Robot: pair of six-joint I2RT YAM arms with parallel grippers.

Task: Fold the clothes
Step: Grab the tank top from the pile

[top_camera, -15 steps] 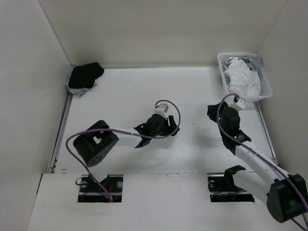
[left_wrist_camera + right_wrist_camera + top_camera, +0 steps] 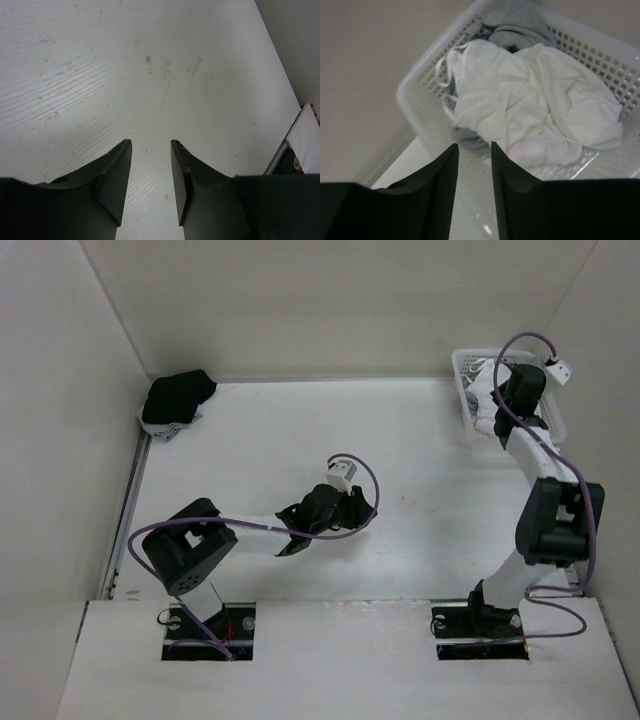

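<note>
The clothes (image 2: 535,105) lie as a crumpled white heap in a white plastic basket (image 2: 420,100), with a thin white strap (image 2: 442,67) looped at the heap's left edge. In the top view the clothes (image 2: 485,412) show beside the right arm at the back right. My right gripper (image 2: 474,145) hangs open just above the basket's near rim, short of the heap, with nothing between its fingers; in the top view it (image 2: 497,400) is over the basket (image 2: 462,362). My left gripper (image 2: 151,142) is open and empty over bare table, near mid-table (image 2: 358,506).
A grey garment (image 2: 517,31) lies under the white heap at the basket's far end. A black cloth bundle (image 2: 176,397) sits in the back left corner. White walls enclose the table on three sides, and a metal rail (image 2: 128,502) runs along its left edge.
The right arm has swung from mid-table up and back to the basket, its gripper now over the rim. The left arm has shifted slightly.
</note>
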